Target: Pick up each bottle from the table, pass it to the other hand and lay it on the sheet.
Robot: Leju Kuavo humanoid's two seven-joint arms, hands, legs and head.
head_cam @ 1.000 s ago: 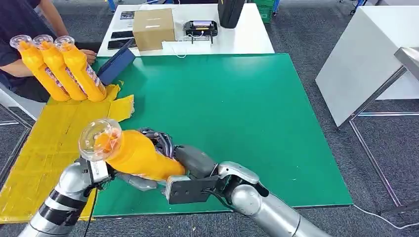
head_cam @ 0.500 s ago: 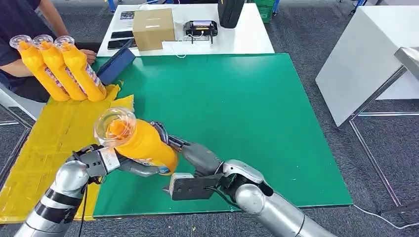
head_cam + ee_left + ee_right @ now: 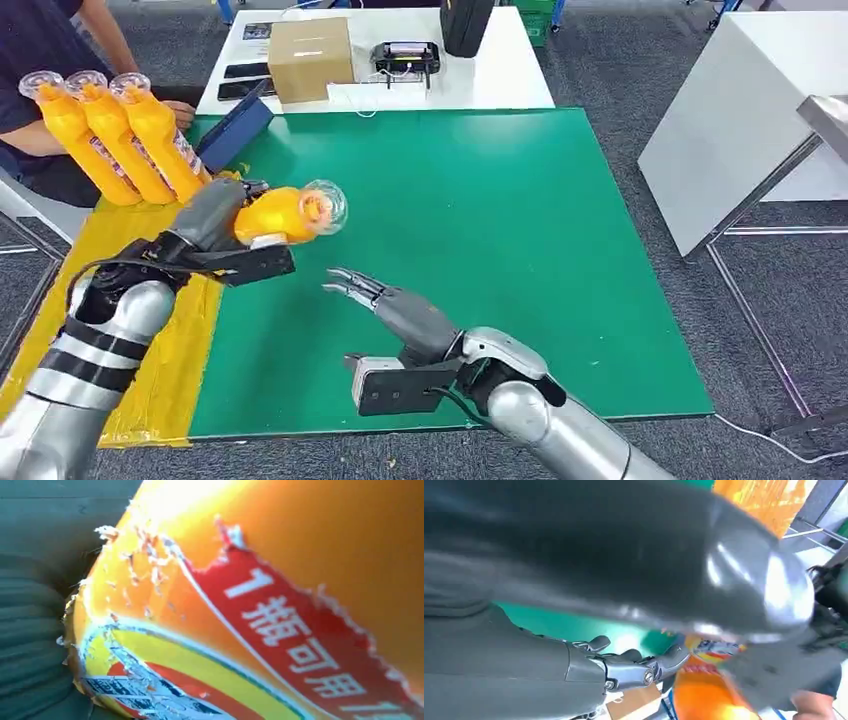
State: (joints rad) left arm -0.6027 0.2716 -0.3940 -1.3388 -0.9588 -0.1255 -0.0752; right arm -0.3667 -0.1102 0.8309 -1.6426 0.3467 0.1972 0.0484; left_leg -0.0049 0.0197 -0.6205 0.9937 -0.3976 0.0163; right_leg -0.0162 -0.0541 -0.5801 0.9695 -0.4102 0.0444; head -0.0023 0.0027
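Presently, the inventory stands as follows:

1. Orange bottle (image 3: 278,215): held in the air over the left edge of the green table (image 3: 520,220), lying roughly on its side with the clear cap turned toward the table's middle. That attitude suits a bottle meant to be laid flat, not stood up. The left wrist view shows its torn red and yellow label pressed close to the camera.

2. Left hand (image 3: 215,215): wrapped around the body of the orange bottle, carrying it alone. It sits just at the border where the green table meets the yellow sheet (image 3: 110,290), so in my judgement the handover is finished and the laying-down is the step in hand.

3. Right hand (image 3: 385,300): empty, fingers apart and stretched out toward the left, low over the near part of the green table and well apart from the bottle. It reads as a hand that has given up its load.

4. Yellow sheet: spread along the table's left side, its near stretch bare, which leaves room to set this bottle down.

5. Three orange bottles (image 3: 120,140): side by side at the far left corner, caps up and leaning, by a seated person (image 3: 40,60).

6. White table (image 3: 380,75) beyond the far edge: a cardboard box (image 3: 310,57) and small devices, no part of the job.
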